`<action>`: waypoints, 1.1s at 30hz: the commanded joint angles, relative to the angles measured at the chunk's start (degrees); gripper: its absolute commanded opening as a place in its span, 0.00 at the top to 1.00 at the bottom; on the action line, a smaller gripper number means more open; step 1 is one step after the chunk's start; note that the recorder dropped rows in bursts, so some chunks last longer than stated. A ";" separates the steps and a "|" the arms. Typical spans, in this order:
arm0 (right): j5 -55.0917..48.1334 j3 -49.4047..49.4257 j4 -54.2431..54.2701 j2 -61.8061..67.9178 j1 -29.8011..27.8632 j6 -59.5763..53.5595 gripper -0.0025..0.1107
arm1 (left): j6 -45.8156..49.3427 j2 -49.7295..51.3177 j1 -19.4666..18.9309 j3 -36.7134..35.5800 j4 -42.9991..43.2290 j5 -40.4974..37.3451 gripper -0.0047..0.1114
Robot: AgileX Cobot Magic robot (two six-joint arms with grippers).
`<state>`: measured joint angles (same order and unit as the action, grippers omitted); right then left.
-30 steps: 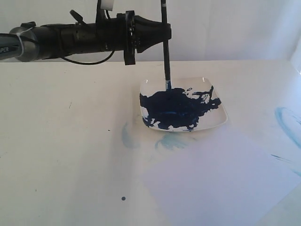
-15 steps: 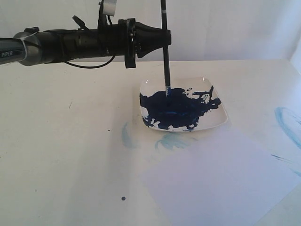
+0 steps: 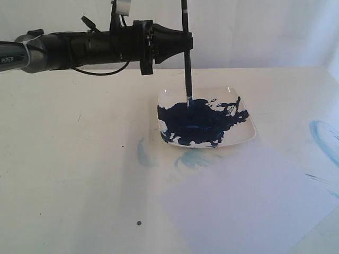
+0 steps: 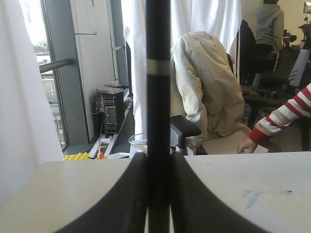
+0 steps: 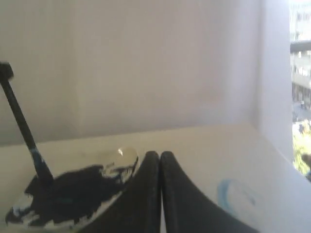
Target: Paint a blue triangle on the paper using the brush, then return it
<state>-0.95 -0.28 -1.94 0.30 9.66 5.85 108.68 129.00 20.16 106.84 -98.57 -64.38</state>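
Left gripper (image 3: 185, 41), clamped on the upright brush (image 3: 187, 74), has dipped a bit lower in the last second so the bristles sit in the navy paint (image 3: 204, 127) on the plate (image 3: 249, 133), loading up I'd say, the paper (image 3: 249, 203) just beside it is blank.

Cream tabletop (image 3: 63, 174), plain white wall (image 3: 254, 32) behind. Tall daylit window (image 4: 31, 29), grey frame (image 4: 58, 48); white curtains (image 4: 204, 14); black office chair (image 4: 184, 128) draped with beige coat (image 4: 209, 87).

Office with desk chair (image 4: 186, 129), computer tower (image 4: 108, 109)
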 commanded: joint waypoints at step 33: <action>-11.65 -27.54 4.76 37.41 0.10 13.73 0.98 | -1.24 1.37 -0.03 0.86 -1.38 -5.58 0.96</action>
<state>-7.70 -21.70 2.84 31.51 9.66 25.37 108.29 130.46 20.16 107.69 -98.57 -64.38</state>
